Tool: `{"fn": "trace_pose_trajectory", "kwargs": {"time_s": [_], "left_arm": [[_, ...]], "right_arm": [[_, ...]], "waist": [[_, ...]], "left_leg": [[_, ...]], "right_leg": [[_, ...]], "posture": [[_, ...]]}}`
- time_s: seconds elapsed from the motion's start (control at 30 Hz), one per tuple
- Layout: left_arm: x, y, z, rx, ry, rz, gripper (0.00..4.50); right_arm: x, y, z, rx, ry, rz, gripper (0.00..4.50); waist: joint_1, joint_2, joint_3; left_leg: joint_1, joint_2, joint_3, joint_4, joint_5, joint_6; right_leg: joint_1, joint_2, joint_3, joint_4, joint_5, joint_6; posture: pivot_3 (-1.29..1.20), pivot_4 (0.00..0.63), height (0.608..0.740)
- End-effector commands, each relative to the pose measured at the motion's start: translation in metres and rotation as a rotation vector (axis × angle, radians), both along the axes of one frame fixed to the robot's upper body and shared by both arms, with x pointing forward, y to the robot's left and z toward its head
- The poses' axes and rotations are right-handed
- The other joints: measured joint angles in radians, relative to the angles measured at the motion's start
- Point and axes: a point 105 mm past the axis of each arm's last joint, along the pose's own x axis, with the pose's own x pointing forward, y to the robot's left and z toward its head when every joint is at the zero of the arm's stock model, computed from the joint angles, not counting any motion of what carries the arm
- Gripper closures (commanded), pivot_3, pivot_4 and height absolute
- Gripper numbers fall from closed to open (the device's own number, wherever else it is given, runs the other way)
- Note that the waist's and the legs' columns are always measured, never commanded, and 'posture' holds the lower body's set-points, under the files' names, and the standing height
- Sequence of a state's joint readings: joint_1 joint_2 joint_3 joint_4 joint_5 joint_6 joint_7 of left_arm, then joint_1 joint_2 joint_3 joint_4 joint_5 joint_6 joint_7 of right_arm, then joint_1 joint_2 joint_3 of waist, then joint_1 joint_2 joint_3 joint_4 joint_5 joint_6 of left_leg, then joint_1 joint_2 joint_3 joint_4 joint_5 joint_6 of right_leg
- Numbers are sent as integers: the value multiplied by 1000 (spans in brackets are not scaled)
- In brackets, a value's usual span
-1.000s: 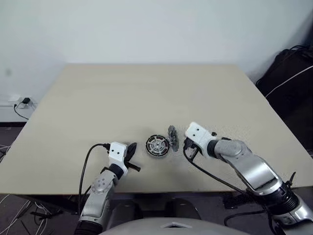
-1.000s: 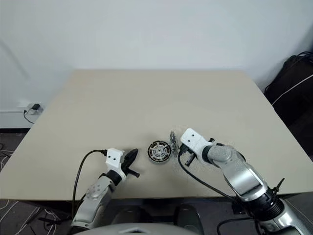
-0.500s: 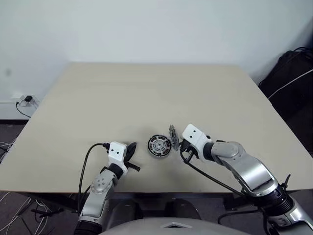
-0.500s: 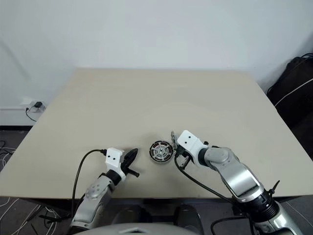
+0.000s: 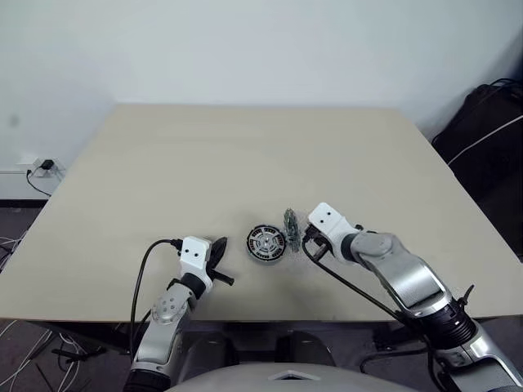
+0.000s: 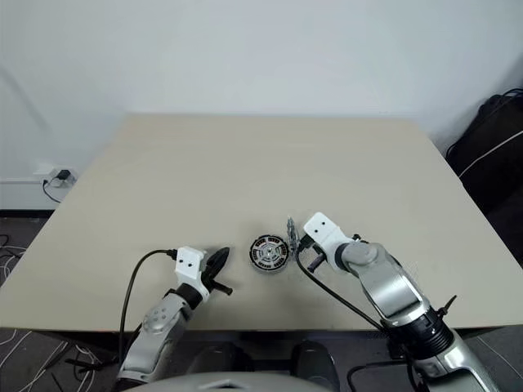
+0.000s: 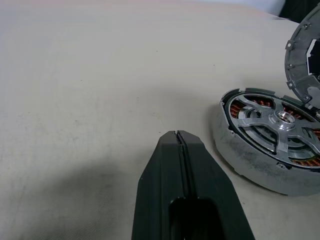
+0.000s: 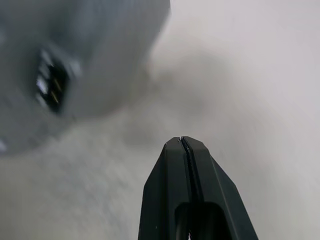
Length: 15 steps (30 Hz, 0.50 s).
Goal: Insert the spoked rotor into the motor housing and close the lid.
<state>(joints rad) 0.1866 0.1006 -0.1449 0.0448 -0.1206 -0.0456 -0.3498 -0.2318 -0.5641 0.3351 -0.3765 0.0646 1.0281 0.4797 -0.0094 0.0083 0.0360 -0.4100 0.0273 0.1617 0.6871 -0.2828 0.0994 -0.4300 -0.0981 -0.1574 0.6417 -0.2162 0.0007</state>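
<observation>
Left gripper [image 7: 179, 136]: you see its two black fingers pressed together with nothing between them, resting near the motor housing [image 5: 266, 242], same place as one second ago.
Right gripper [image 8: 182, 141]: closed and empty; compared with one second ago it has shifted a little toward the housing.
Motor housing: flat on the table [image 5: 204, 163], with the spoked rotor [image 7: 272, 125] already inside.
Lid [image 5: 290, 223]: standing on edge just beside the housing, tilted, as before.

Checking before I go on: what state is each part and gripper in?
motor housing: flat on table, uncovered.
silver disc: up on edge beside the motor housing, by right gripper.
left gripper: shut, empty.
right gripper: shut, empty.
</observation>
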Motion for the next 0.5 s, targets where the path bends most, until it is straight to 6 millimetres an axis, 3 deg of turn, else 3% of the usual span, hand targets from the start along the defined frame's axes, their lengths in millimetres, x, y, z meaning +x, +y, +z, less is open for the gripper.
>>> {"fn": "trace_pose_trajectory", "kwargs": {"time_s": [0.03,0.2,0.5], "left_arm": [[5,-5,11,-14,-45,-9,4500],[5,-8,11,-17,-40,-23,4500],[5,-8,11,-16,-39,-25,4500]], "right_arm": [[10,17,35,117,-146,44,4472],[5,29,41,199,-153,92,4472],[-6,43,31,222,-60,163,4472]], "waist": [[0,0,0],[0,0,0],[-1,0,0]], "left_leg": [[0,0,0,0,0,0],[0,0,0,0,1,-1],[0,0,0,0,1,-1]], "right_leg": [[0,0,0,0,0,0],[0,0,0,0,0,0],[0,0,0,0,0,0]], "posture": [[0,0,740],[0,0,740],[0,0,740]]}}
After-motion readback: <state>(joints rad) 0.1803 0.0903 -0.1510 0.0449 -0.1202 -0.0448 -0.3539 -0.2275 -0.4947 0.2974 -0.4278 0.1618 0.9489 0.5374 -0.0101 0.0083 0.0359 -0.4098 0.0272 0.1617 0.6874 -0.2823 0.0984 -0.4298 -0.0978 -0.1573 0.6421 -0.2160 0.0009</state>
